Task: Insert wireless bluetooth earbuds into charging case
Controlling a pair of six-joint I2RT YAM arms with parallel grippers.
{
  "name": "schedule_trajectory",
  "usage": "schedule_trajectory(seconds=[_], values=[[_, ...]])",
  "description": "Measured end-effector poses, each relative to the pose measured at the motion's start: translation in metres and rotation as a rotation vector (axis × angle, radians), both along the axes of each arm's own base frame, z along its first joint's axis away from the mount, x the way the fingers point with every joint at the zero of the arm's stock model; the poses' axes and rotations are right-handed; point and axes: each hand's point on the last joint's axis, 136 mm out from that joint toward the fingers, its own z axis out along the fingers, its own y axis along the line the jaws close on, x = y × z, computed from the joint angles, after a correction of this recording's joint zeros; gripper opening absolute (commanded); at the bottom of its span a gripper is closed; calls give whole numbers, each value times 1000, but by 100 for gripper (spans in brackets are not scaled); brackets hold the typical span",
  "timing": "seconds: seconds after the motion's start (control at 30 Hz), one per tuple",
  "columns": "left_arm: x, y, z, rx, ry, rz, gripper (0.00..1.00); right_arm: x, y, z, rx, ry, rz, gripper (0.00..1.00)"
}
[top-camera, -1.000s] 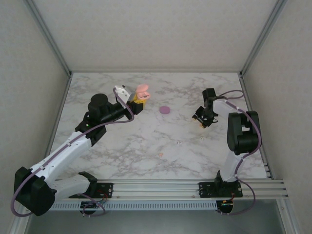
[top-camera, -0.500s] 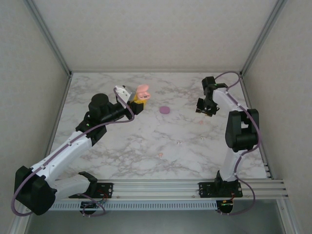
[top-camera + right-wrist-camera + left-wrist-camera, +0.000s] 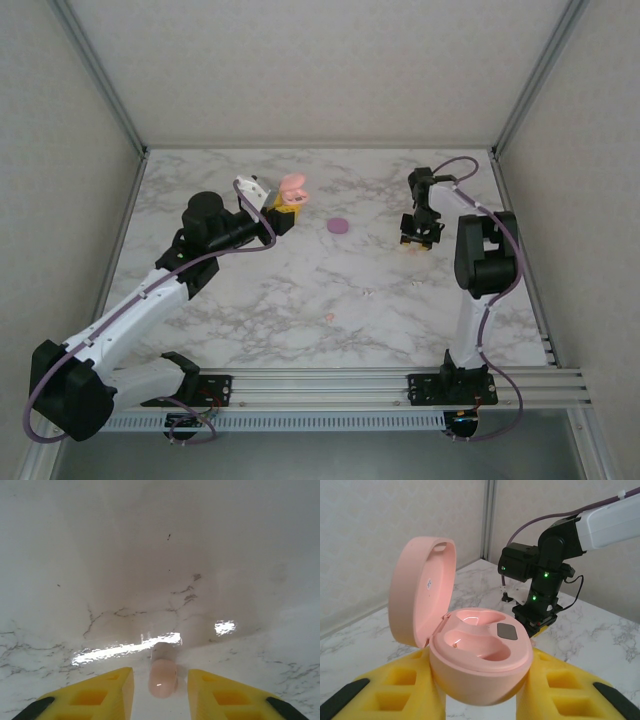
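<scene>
My left gripper (image 3: 480, 692) is shut on a pink charging case (image 3: 477, 655), its yellow fingers (image 3: 395, 690) pressed against both sides. The case is held above the table with its lid (image 3: 422, 587) swung open and both wells showing bare. From above, the case (image 3: 291, 188) sits at the left gripper (image 3: 284, 207), back left of centre. My right gripper (image 3: 418, 238) points down at the table on the right. A small pink earbud (image 3: 163, 677) lies between its open yellow fingers (image 3: 107, 692), with a gap on each side.
A rounded purple object (image 3: 339, 226) lies on the marble table (image 3: 300, 290) between the two grippers. Three tiny buds lie nearer the front, one pinkish (image 3: 329, 317) and two whitish (image 3: 368, 293). Metal frame posts border the table (image 3: 130, 230).
The right gripper turned and shifted a little over the pink earbud, and its jaws have narrowed. The left arm and the case have not moved.
</scene>
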Motion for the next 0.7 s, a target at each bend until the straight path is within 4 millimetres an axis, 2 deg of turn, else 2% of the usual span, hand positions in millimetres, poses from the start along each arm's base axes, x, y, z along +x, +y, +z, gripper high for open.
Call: schedule_trajectory(seconds=[0.7], values=[[1, -1, -2, 3, 6, 0, 25, -2, 0, -14, -7, 42, 23, 22]])
